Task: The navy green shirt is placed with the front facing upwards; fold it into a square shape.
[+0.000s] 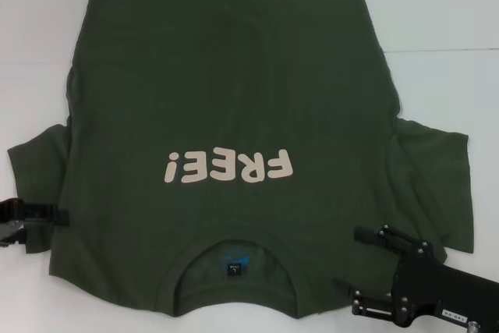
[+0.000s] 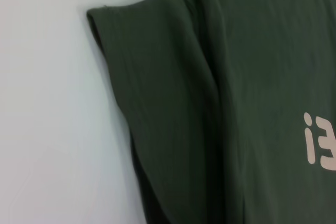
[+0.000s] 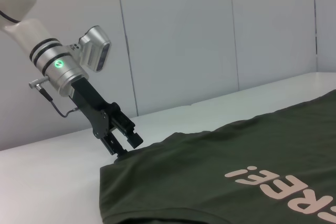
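Olive-green cotton, my short-sleeved T-shirt (image 1: 234, 99) lies flat, front up, on the white table (image 1: 444, 76), long axis running away from me, round neck nearest, hem far. Cream lettering (image 1: 228, 166) reads "FREE!", upside down to me; the small dark neck label (image 1: 233, 269) is unreadable. My left gripper (image 3: 122, 150) touches the left sleeve's edge, my right gripper (image 1: 357, 271) hovers at the right shoulder with jaws apart; the left is open too.
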`<move>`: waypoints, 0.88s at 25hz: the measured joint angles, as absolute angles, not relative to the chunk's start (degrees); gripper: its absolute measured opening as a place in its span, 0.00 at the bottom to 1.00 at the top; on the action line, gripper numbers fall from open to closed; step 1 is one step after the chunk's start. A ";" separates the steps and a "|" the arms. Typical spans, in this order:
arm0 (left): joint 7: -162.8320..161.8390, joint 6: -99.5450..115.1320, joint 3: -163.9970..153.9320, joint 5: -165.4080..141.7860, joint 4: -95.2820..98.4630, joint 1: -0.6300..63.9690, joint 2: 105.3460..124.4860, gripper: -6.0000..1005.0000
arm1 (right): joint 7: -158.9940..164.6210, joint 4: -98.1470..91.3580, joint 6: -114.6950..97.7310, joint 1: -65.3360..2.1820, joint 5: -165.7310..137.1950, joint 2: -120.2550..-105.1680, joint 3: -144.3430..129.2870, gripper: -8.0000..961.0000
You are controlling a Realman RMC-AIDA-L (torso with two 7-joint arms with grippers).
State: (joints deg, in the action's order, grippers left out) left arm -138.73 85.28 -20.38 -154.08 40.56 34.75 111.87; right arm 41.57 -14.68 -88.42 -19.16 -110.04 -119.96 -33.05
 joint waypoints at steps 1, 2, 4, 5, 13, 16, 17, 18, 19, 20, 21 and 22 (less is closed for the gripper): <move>-138.87 85.07 -20.38 -154.07 40.54 34.75 111.87 0.83 | 41.57 -14.68 -88.42 -19.16 -110.04 -119.96 -33.05 0.96; -139.00 84.91 -20.38 -154.07 40.52 34.74 111.87 0.82 | 41.57 -14.68 -88.42 -19.16 -110.04 -119.96 -33.05 0.96; -139.22 84.56 -20.42 -154.06 40.44 34.73 111.88 0.82 | 41.57 -14.68 -88.42 -19.16 -110.04 -119.96 -33.05 0.96; -139.26 84.34 -20.50 -154.06 40.31 34.72 111.88 0.80 | 41.57 -14.68 -88.42 -19.16 -110.04 -119.96 -33.05 0.96; -139.30 83.52 -20.99 -154.16 39.92 34.75 112.03 0.63 | 41.57 -14.68 -88.42 -19.25 -110.03 -119.96 -33.05 0.96; -139.31 83.50 -20.98 -154.12 39.90 34.77 112.05 0.59 | 41.57 -14.68 -88.42 -19.25 -110.04 -119.96 -33.04 0.96; -139.31 83.49 -20.96 -154.12 39.90 34.77 112.06 0.57 | 41.57 -14.68 -88.42 -19.25 -110.04 -119.96 -33.04 0.96; -139.30 83.48 -20.96 -154.11 39.90 34.78 112.06 0.56 | 41.57 -14.68 -88.42 -19.25 -110.04 -119.96 -33.05 0.96; -139.31 83.46 -20.96 -154.11 39.90 34.78 112.06 0.53 | 41.57 -14.68 -88.42 -19.25 -110.04 -119.96 -33.05 0.96; -139.31 83.34 -20.96 -154.10 39.90 34.79 112.06 0.49 | 41.57 -14.68 -88.42 -19.25 -110.03 -119.96 -33.05 0.96; -139.31 83.16 -20.95 -154.09 39.90 34.79 112.06 0.46 | 41.57 -14.68 -88.42 -19.25 -110.04 -119.96 -33.05 0.96; -139.31 83.01 -20.93 -154.09 39.90 34.80 112.09 0.42 | 41.57 -14.68 -88.42 -19.25 -110.03 -119.96 -33.05 0.96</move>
